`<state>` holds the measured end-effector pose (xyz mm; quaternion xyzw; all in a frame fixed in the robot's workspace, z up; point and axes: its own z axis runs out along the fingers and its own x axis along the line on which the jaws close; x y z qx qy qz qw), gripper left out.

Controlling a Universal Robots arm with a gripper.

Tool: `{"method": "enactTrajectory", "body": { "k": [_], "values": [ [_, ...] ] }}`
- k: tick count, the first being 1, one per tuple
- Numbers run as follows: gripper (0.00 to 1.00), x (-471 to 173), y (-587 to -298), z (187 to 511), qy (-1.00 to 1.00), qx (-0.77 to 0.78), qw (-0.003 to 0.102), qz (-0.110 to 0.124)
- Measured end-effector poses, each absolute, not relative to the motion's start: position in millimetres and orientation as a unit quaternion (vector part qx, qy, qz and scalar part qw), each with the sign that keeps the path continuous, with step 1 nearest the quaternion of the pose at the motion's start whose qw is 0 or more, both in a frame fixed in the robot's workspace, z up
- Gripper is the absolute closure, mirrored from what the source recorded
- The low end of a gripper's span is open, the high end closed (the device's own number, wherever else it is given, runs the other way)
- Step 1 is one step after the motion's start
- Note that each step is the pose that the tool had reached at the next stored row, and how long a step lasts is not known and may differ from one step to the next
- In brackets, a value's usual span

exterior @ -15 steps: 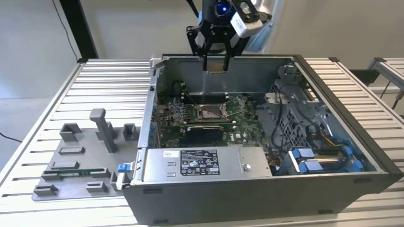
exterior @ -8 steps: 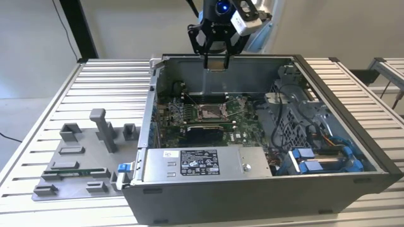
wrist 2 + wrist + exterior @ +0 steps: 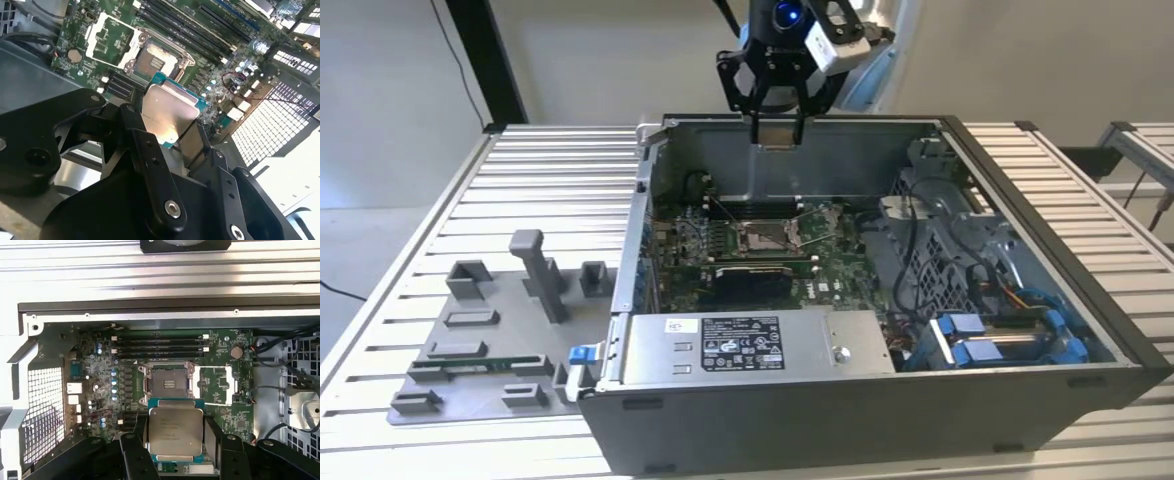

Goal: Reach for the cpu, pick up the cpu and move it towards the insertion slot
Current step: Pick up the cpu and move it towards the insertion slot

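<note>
Gripper: the gripper (image 3: 777,140) hangs at the upper centre of the exterior view, above the rear wall of the open computer case (image 3: 1067,290).
Fingers: closed on two opposite edges of the cpu (image 3: 175,432), which sits between them, silvery face showing, lower centre in the first wrist view.
Cpu: lifted, off any surface, also seen in the middle of the second wrist view (image 3: 167,112).
Insertion slot: open (image 3: 169,385), just above the cpu in the first wrist view; centre of the motherboard (image 3: 763,236) in the exterior view.
Done: reach and pick-up.
Left: carry is partway, by my judgement; cpu not yet at the slot.
Counter: grey tray (image 3: 480,350) at lower left.
</note>
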<state>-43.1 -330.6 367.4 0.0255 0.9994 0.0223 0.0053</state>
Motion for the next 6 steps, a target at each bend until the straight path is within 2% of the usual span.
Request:
{"method": "enactTrajectory", "body": {
  "k": [6],
  "values": [
    [1.0, -43.1, -330.5, 367.4, 0.999, 0.025, 0.005, 0.022]
  ]
}}
